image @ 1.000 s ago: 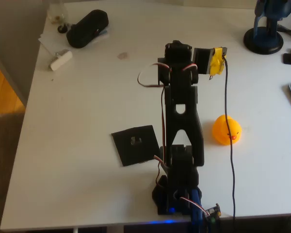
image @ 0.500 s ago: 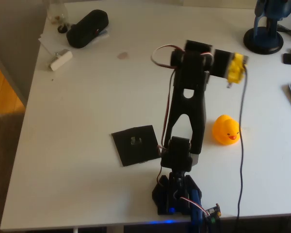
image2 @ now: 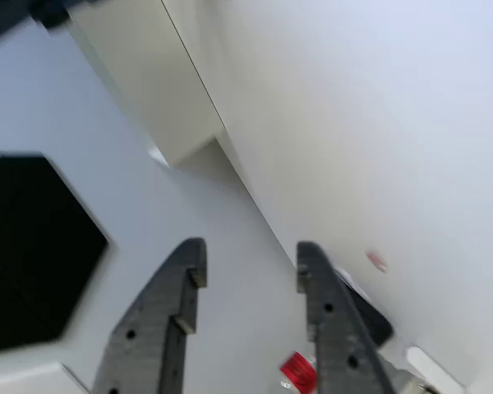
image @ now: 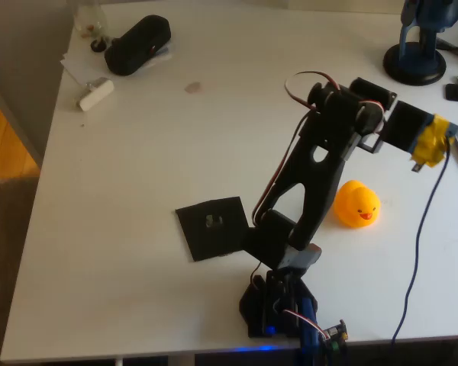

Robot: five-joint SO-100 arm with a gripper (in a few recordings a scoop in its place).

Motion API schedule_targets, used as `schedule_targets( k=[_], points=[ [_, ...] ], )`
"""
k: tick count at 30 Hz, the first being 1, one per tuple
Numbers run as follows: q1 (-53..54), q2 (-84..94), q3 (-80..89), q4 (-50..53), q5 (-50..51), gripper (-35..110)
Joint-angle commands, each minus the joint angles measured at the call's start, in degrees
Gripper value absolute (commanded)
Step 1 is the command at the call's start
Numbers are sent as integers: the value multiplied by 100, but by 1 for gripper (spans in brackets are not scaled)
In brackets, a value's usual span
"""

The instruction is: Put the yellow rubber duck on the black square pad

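No legible text or labels

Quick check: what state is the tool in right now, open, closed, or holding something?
Tool: open, fingers apart with nothing between them. The yellow rubber duck sits on the table, not held.

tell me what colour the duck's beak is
Orange-red, a shade darker than the yellow rubber duck itself. It shows best in the overhead view.

At 11 o'clock on my white table [image: 137,152] I see a black oblong case [image: 137,44]; a blue stand [image: 417,46] sits at 1 o'clock, with a small white block [image: 96,93] near the case.
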Motion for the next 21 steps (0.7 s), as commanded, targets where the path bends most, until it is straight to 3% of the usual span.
schedule_targets(
  k=[1,9,15,21],
  points=[
    [308,97,-88,53,-141,13],
    [800,97,-88,53,-167,13],
    [1345,97,-79,53,-984,13],
    [1661,79,325,35,-1125,13]
  ],
)
